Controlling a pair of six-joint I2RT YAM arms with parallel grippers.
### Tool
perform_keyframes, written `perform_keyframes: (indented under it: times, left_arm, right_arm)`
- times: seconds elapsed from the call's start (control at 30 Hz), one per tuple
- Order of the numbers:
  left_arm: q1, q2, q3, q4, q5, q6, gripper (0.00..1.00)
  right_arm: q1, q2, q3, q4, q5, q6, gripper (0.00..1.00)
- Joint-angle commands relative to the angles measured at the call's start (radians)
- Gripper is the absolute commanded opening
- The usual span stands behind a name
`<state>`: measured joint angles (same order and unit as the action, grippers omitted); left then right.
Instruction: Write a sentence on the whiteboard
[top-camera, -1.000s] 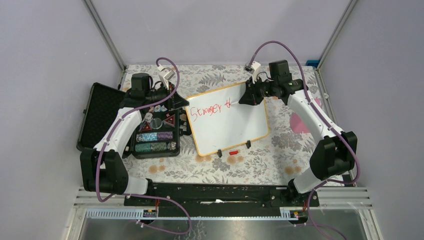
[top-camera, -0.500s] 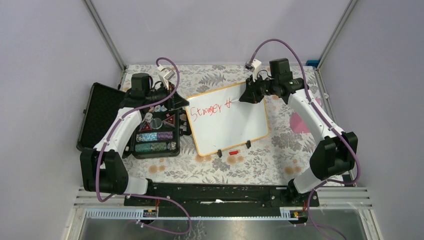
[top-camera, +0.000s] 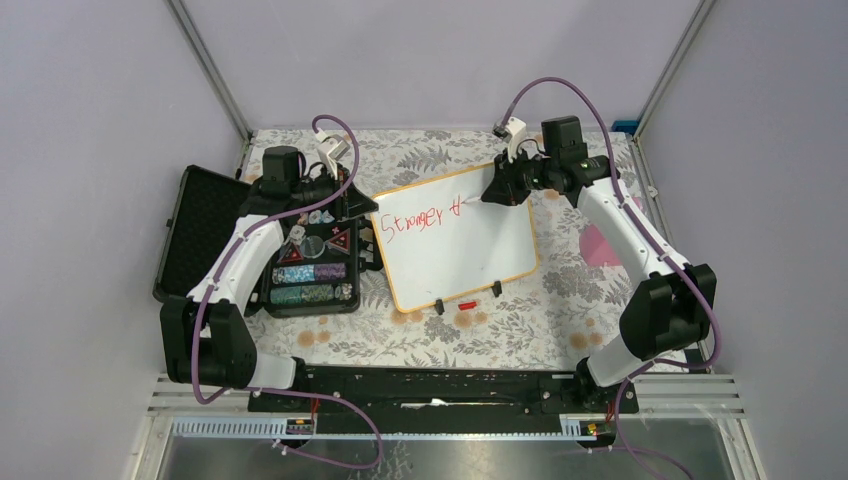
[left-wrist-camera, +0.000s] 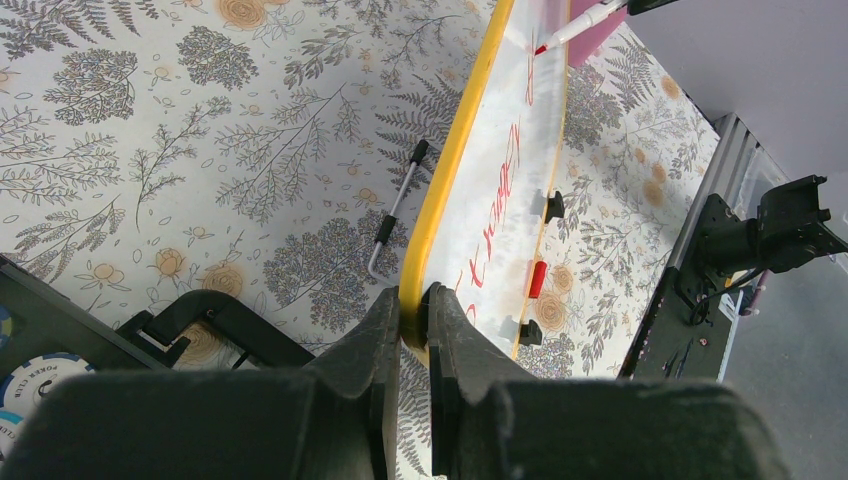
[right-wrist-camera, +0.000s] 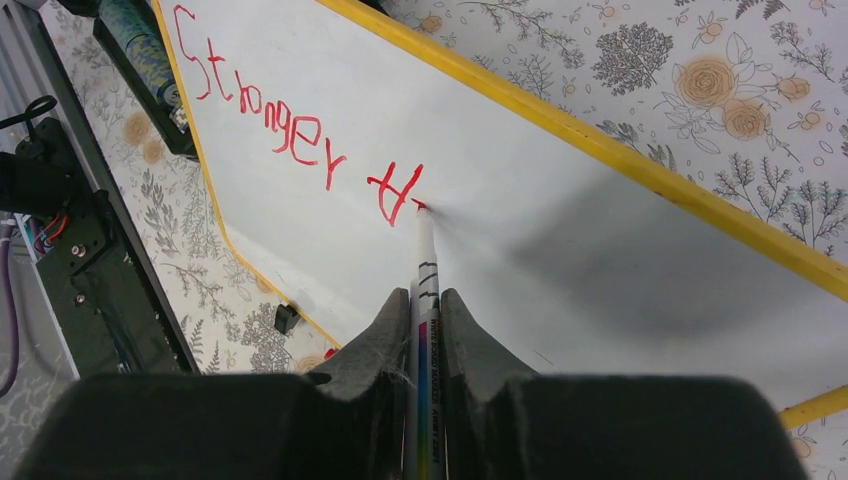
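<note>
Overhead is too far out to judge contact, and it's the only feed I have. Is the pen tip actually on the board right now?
Observer: Yes. In the right wrist view the tip of the marker touches the whiteboard at the right end of the unfinished red letter after "Stronger".
Operator: Is the right gripper square on the pen?
Observer: The right gripper is shut on the marker, with the barrel centred between the jaws and pointing straight out ahead.
Operator: And is the left side holding the board?
Observer: The left gripper is pinched on the whiteboard's yellow frame edge, one jaw on each face.
</note>
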<state>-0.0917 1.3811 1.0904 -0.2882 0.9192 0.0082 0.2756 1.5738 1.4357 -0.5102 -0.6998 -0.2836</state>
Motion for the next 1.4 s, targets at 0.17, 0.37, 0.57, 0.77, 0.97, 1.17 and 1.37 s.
perform_keyframes:
  times: [0.17, 0.37, 0.57, 0.77, 0.97, 1.17, 1.37]
  left_arm:
    - [-0.028, 0.004, -0.009, -0.025, -0.019, 0.059, 0.0]
    - [-0.028, 0.008, -0.008, -0.026, -0.018, 0.059, 0.0]
    - [-0.028, 0.009, -0.008, -0.026, -0.02, 0.061, 0.0]
    - [-0.028, 0.004, -0.011, -0.026, -0.021, 0.061, 0.0]
    - [-0.028, 0.003, -0.013, -0.026, -0.023, 0.059, 0.0]
    - [-0.028, 0.006, -0.01, -0.026, -0.02, 0.059, 0.0]
    - [-0.029, 0.008, -0.01, -0.026, -0.018, 0.059, 0.0]
  right_arm:
    - [-0.015, -0.014, 0.007, 0.022, 0.012, -0.014, 0.0]
    - [-0.015, -0.025, -0.021, 0.021, 0.0, -0.019, 0.0]
    - [-0.015, -0.037, -0.044, 0.02, -0.019, -0.016, 0.0]
    - [-0.015, -0.051, -0.066, 0.02, -0.021, -0.019, 0.0]
    - [-0.015, -0.062, -0.087, 0.021, -0.021, -0.022, 0.0]
    - [-0.015, -0.076, -0.068, -0.018, -0.072, -0.025, 0.0]
    - [-0.004, -0.102, -0.033, -0.1, -0.1, -0.036, 0.0]
